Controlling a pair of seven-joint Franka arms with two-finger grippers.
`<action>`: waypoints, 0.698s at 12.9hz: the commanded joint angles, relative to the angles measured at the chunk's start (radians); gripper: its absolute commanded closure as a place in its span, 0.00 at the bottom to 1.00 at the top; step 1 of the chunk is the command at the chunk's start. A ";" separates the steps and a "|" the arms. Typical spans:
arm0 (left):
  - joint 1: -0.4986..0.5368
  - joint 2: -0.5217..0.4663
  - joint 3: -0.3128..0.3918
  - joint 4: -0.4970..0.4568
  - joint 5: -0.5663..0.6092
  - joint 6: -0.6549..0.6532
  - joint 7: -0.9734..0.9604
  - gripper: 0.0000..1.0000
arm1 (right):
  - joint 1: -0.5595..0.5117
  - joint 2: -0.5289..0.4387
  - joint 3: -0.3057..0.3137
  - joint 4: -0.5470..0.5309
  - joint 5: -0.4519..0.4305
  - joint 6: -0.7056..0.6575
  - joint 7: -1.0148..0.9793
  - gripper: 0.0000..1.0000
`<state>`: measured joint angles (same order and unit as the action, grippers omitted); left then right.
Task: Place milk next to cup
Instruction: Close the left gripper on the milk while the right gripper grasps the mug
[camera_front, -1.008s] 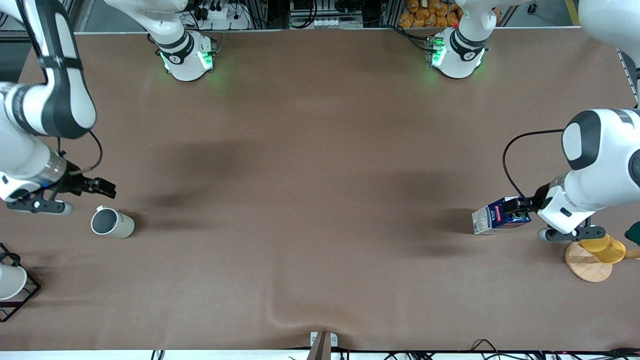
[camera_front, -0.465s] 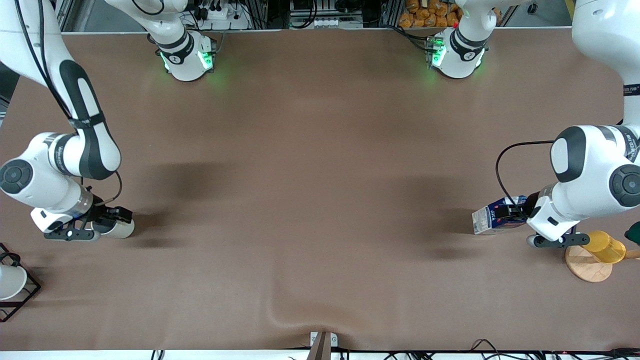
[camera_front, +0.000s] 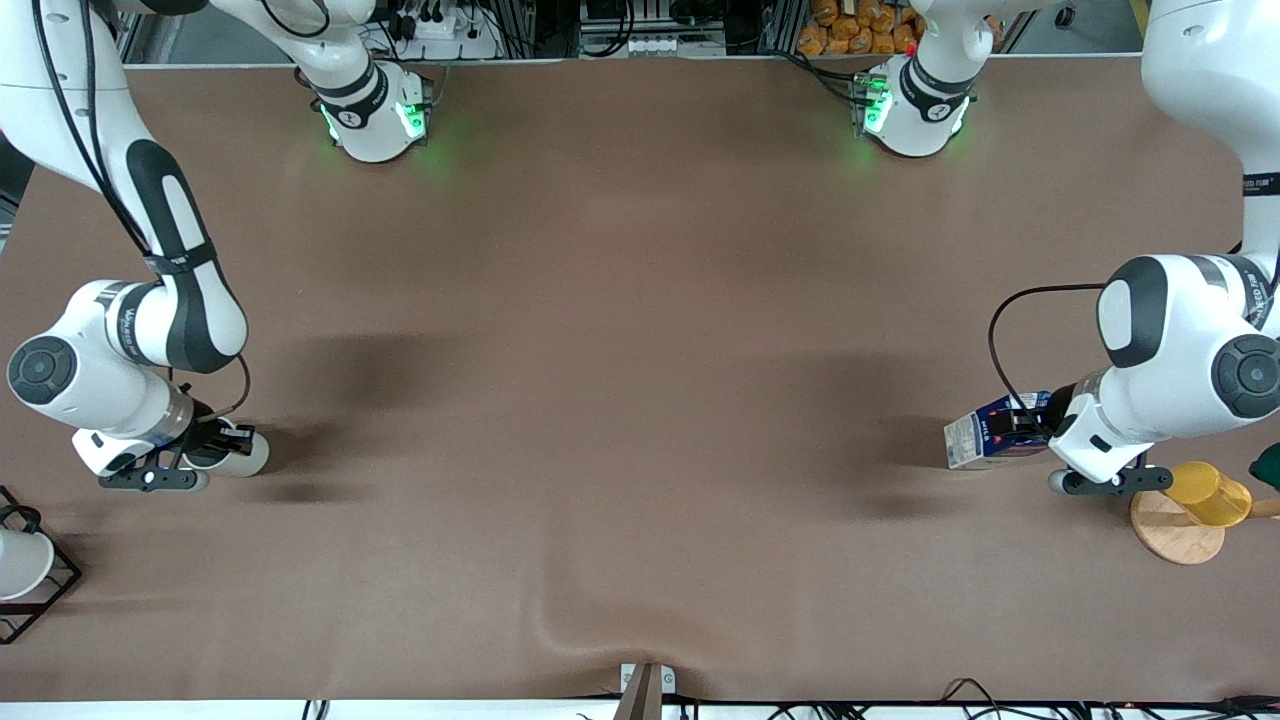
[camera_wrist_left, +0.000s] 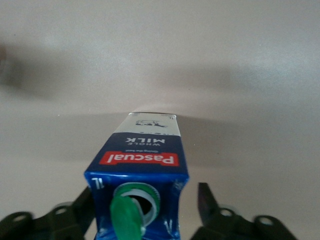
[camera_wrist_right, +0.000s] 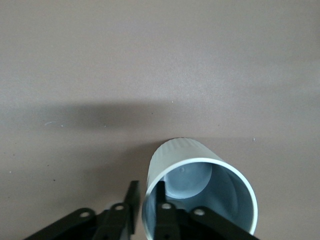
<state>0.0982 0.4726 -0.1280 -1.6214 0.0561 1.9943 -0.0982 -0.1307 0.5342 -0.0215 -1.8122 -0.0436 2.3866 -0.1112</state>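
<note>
The milk (camera_front: 978, 438) stands upright on the brown table at the left arm's end, its green cap toward my left gripper (camera_front: 1026, 428). In the left wrist view the carton (camera_wrist_left: 142, 150) sits between the open fingers, with a small gap at one finger (camera_wrist_left: 205, 200). The beige cup (camera_front: 245, 457) stands upright at the right arm's end. My right gripper (camera_front: 215, 445) is at its mouth. In the right wrist view one finger (camera_wrist_right: 160, 200) is inside the cup (camera_wrist_right: 200, 190) and the other is outside, closing on the wall.
A yellow cup (camera_front: 1205, 495) on a wooden stand (camera_front: 1175, 535) is close to the left gripper, nearer the front camera. A white cup in a black wire rack (camera_front: 25, 565) stands near the right arm's elbow. The table cover has a ridge (camera_front: 560, 620) at the front edge.
My right arm came down from above the cup and its fingers now straddle the cup's rim. My left gripper came down a little over the milk's top. The milk has not moved.
</note>
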 joint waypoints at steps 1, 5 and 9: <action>0.002 -0.005 -0.001 0.003 0.018 -0.017 0.014 0.39 | 0.002 0.000 0.014 0.033 -0.018 -0.020 -0.024 1.00; 0.005 -0.006 -0.001 0.008 0.018 -0.022 0.012 0.53 | 0.090 0.000 0.022 0.163 0.001 -0.204 -0.012 1.00; 0.005 -0.031 -0.001 0.015 0.019 -0.023 0.015 0.53 | 0.247 0.004 0.020 0.255 0.125 -0.334 0.134 1.00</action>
<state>0.0993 0.4701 -0.1276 -1.6084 0.0569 1.9905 -0.0982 0.0419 0.5305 0.0067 -1.5907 0.0437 2.0736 -0.0438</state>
